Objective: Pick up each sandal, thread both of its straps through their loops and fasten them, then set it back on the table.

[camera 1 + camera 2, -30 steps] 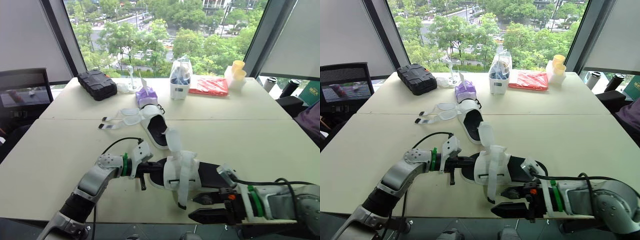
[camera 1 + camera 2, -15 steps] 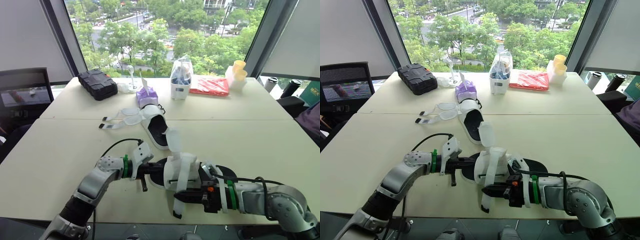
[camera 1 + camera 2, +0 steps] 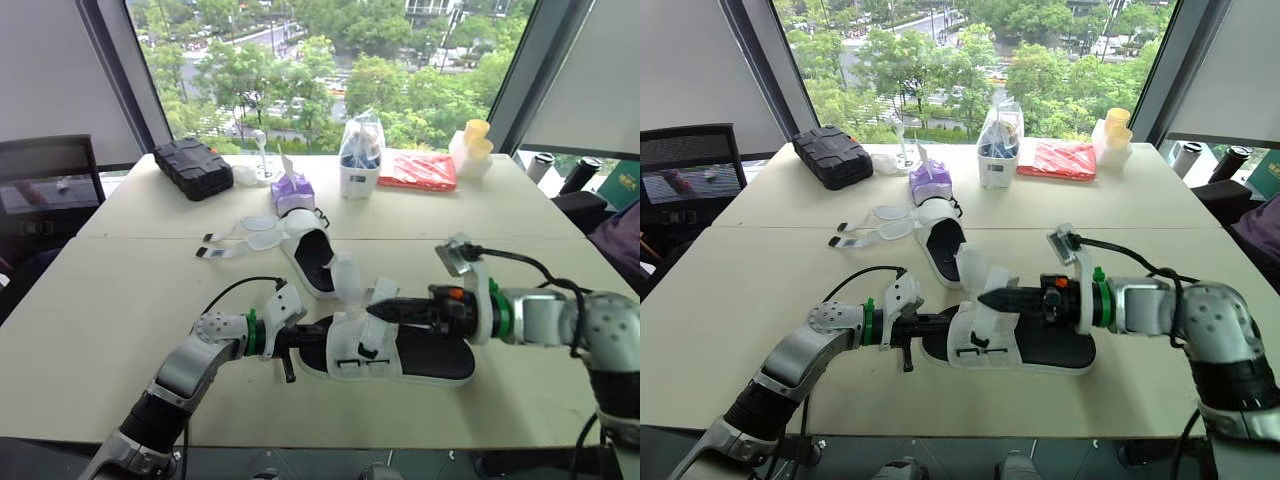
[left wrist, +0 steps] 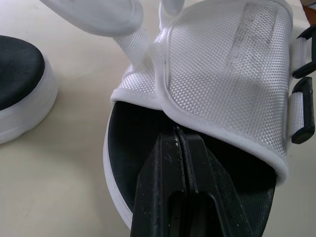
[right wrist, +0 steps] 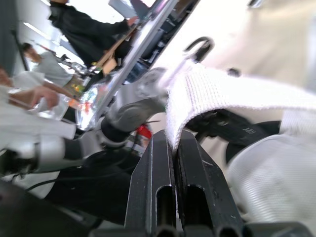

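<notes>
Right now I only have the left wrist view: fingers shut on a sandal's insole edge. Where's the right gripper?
Observer: Right gripper is shut on one white strap of that same sandal, over its upper.
Operator: Other strap?
Observer: Second strap is unfastened and sticks up behind the upper.
Operator: And the other sandal?
Observer: Other sandal lies further out on the table, both straps open, splayed toward the robot's left.

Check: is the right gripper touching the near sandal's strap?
Touching. In the right wrist view the white strap runs down into the right gripper, whose shut fingers pinch its edge.
</notes>
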{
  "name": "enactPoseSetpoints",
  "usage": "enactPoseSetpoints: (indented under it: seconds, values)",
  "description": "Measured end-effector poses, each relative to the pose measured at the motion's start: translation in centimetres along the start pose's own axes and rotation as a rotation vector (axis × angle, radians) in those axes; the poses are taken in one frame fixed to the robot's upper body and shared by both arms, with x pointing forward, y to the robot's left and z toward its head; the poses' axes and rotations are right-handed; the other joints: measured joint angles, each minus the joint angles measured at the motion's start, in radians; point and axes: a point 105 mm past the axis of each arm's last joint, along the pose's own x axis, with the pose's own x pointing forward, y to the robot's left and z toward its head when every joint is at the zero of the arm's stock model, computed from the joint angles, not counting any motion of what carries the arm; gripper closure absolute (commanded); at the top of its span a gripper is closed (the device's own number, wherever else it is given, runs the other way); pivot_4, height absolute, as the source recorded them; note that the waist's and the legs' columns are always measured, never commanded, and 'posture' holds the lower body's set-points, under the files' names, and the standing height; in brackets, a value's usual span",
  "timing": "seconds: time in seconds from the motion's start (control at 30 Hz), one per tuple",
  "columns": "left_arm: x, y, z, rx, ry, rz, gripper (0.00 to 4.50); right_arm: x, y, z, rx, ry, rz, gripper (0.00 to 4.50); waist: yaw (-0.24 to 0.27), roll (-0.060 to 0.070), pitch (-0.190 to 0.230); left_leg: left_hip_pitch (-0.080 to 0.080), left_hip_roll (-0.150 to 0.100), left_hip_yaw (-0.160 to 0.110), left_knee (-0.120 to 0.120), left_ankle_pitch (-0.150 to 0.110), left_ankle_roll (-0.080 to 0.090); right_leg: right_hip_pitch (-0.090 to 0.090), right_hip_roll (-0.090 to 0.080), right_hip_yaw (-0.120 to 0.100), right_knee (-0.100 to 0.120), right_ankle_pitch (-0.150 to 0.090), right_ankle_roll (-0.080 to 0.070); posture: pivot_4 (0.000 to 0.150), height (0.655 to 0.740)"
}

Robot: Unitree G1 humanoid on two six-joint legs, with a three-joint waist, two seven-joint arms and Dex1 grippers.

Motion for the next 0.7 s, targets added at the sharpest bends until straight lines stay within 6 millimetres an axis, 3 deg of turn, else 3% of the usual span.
enactPoseSetpoints:
  seconds: [0.27,0.57,0.7]
  values:
    - [-0.1,-0.3,0.0,0.001,0.0,0.011,4.5,0.1,-3.0,-2.4,0.05,0.105,-0.025,4.47,0.0,0.0,0.0,0.0,0.0,0.0,0.0,0.0,0.0,0.0,0.0,0.0,0.0,0.0,0.0,0.15,0.74]
    - [-0.2,-0.4,-0.1,-0.009,0.0,0.024,4.5,-0.7,-3.9,0.0,0.047,0.042,-0.007,4.47,-0.001,0.0,0.0,0.0,0.0,0.0,0.0,0.0,0.0,0.0,0.0,0.0,0.0,0.0,0.0,0.15,0.74]
    - [-0.2,-0.4,0.0,-0.008,-0.001,0.025,4.5,-1.0,-4.4,-0.3,0.051,0.052,-0.023,4.47,0.0,0.0,0.0,0.0,0.0,0.0,0.0,0.0,0.0,0.0,0.0,0.0,-0.001,0.0,0.0,0.15,0.74]
